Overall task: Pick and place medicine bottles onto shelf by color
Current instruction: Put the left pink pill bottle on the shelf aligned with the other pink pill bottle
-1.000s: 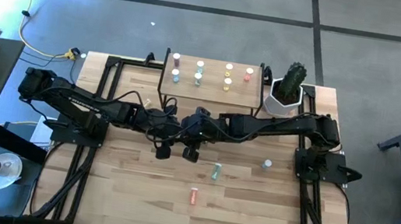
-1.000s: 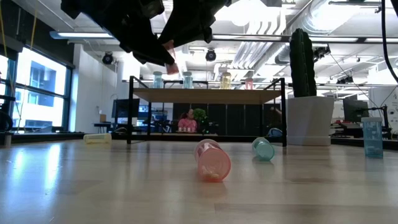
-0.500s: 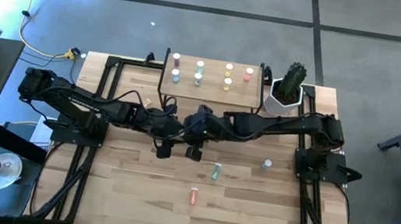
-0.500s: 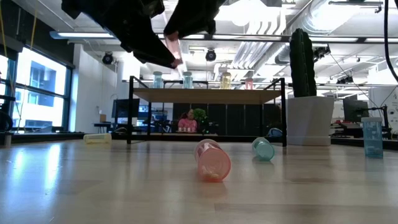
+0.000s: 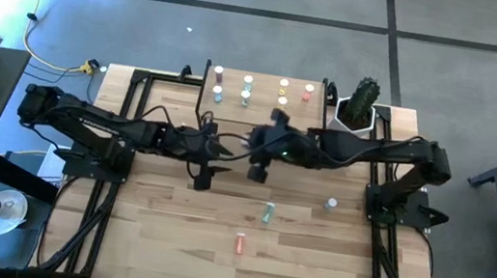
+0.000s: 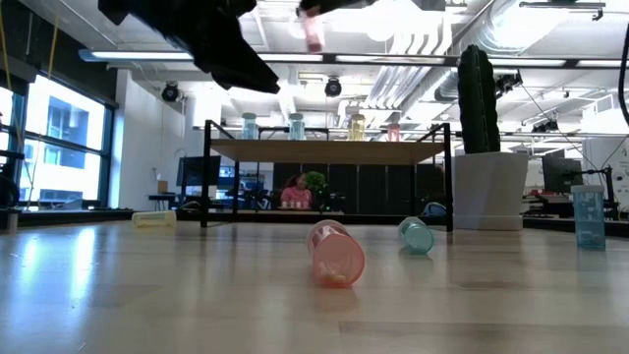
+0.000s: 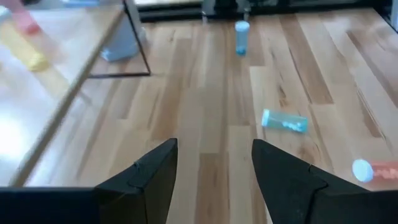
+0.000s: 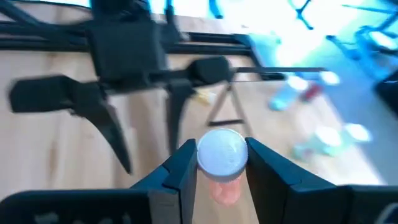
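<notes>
Two dark claws hang above the pale plank table (image 5: 165, 244). The right claw (image 8: 219, 171) is clamped on a small pink cylinder bottle (image 8: 221, 163) with a round white cap, near the shelf (image 5: 259, 113). The left claw (image 7: 213, 163) stands apart, empty. Four bottles remain on the wood.

In my right wrist view the shelf (image 8: 298, 93) and its bottles are a blur. The low view's top edge cuts off my right hand (image 6: 313, 8). From overhead, the shelf bottles' labels are too small to read.
</notes>
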You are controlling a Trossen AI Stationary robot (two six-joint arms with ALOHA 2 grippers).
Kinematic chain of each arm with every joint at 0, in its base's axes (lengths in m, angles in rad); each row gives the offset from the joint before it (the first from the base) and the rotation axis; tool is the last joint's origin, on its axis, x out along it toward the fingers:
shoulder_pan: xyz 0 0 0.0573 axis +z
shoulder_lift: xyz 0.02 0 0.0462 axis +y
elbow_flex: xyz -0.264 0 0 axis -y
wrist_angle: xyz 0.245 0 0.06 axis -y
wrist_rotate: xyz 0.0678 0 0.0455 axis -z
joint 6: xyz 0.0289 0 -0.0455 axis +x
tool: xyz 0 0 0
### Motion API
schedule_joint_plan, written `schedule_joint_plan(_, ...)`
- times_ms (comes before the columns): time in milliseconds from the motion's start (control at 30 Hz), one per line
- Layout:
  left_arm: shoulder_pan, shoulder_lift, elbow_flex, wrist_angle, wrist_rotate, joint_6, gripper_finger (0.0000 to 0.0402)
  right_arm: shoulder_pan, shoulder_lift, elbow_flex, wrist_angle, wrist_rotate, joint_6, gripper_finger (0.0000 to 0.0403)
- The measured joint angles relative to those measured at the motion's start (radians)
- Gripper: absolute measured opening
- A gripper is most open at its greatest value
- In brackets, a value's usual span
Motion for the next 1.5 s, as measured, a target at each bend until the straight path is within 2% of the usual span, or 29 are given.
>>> schedule_joint_plan(267, 0.033, -0.038, 0.000, -0.008, 0.000, -0.001, 0.0196, -0.016, -0.067, -0.003, -0.204, 0.116, 0.007, 0.0104)
schedule_joint_plan(433, 0.043, -0.037, 0.000, -0.015, 0.002, 0.000, 0.0196, -0.088, -0.110, -0.189, -0.180, 0.145, 0.071, 0.0104)
schedule_joint_plan(667, 0.050, -0.037, 0.000, -0.033, 0.000, 0.000, 0.0195, -0.188, -0.301, -0.490, 0.099, 0.111, 0.126, 0.0104)
schedule_joint_plan(833, 0.056, -0.037, 0.000, -0.036, -0.001, 0.000, 0.0195, -0.257, -0.456, -0.682, 0.344, 0.145, 0.120, 0.0104)
schedule_joint_plan(1000, 0.056, -0.037, 0.000, -0.032, -0.002, 0.008, 0.0195, -0.321, -0.511, -0.887, 0.683, 0.180, 0.087, 0.0104)
schedule_joint_plan(1067, 0.056, -0.037, 0.000, -0.033, -0.002, 0.008, 0.0195, -0.343, -0.510, -0.936, 0.751, 0.183, 0.088, 0.0104)
schedule_joint_plan(1167, 0.056, -0.037, 0.000, -0.036, -0.002, 0.008, 0.0195, -0.369, -0.497, -0.950, 0.762, 0.183, 0.128, 0.0104)
schedule_joint_plan(1367, 0.058, -0.037, 0.000, -0.035, -0.005, 0.008, 0.0195, -0.397, -0.463, -0.889, 0.707, 0.137, 0.140, 0.0104)
schedule_joint_plan(1500, 0.069, -0.037, 0.000, -0.035, -0.005, 0.008, 0.0195, -0.408, -0.441, -0.865, 0.617, 0.137, 0.174, 0.0104)
